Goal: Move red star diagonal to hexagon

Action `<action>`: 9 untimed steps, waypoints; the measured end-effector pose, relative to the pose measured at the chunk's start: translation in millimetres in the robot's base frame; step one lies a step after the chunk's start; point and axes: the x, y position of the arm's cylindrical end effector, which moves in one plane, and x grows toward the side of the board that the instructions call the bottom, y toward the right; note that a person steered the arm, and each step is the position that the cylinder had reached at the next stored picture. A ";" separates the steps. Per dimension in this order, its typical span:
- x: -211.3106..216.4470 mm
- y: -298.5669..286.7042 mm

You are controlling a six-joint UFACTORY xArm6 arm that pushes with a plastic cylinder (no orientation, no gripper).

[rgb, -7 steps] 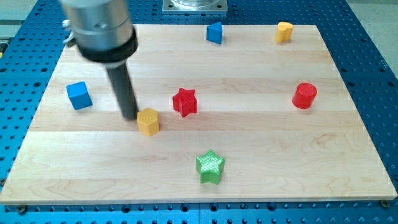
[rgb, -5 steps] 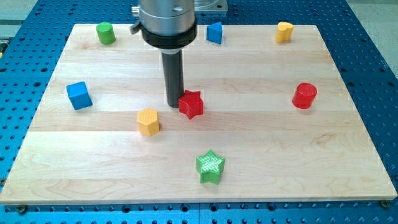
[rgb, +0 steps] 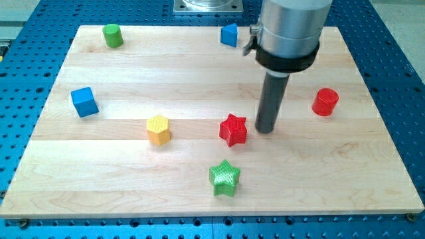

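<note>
The red star (rgb: 233, 129) lies near the middle of the wooden board (rgb: 99, 172). The yellow hexagon (rgb: 158, 129) lies to its left, level with it. My tip (rgb: 265, 130) stands just to the right of the red star, a small gap apart from it.
A green star (rgb: 224, 177) lies below the red star. A red cylinder (rgb: 325, 101) is at the right, a blue cube (rgb: 84, 101) at the left. A green cylinder (rgb: 113, 34) and a blue block (rgb: 229, 34) are at the top. The arm hides the top right.
My tip swept from beside the yellow hexagon rightward across the board. The red star slid right and slightly down. My tip now stands on the star's right side.
</note>
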 end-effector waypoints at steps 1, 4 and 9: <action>9.6 -102.1; 57.2 -273.5; 70.2 -241.9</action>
